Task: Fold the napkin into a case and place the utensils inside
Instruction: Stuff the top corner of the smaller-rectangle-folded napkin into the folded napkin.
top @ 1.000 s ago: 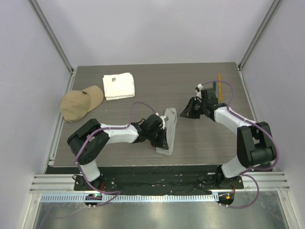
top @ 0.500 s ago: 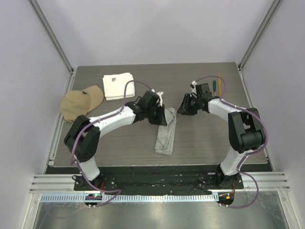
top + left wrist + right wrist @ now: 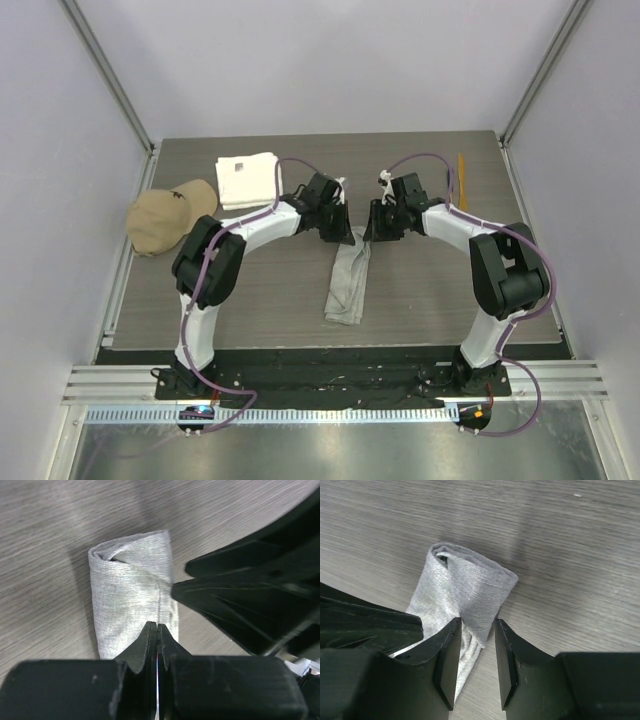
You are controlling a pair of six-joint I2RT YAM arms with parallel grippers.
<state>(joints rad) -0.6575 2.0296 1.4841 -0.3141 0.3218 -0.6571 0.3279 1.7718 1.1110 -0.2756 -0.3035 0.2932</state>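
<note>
The napkin (image 3: 348, 285) lies as a narrow grey case on the table middle, long axis running front to back. Its far end shows a small open mouth (image 3: 107, 555) (image 3: 442, 555). My left gripper (image 3: 346, 236) (image 3: 157, 626) is shut, tips just above the cloth near that end; a pinch on the cloth does not show. My right gripper (image 3: 371, 232) (image 3: 476, 625) is open, and its fingers straddle a corner of the top layer. The two grippers nearly touch. Two utensils, an orange stick (image 3: 461, 168) and a teal-handled piece (image 3: 451, 184), lie at the back right.
A folded white towel (image 3: 249, 180) sits at the back left, with a tan cap (image 3: 170, 215) beside the left edge. Metal posts and walls border the dark wood table (image 3: 430, 300) on three sides.
My left gripper travelled from the napkin's near end to its far end and is shut again. The right gripper moved left to the same end and opened.
</note>
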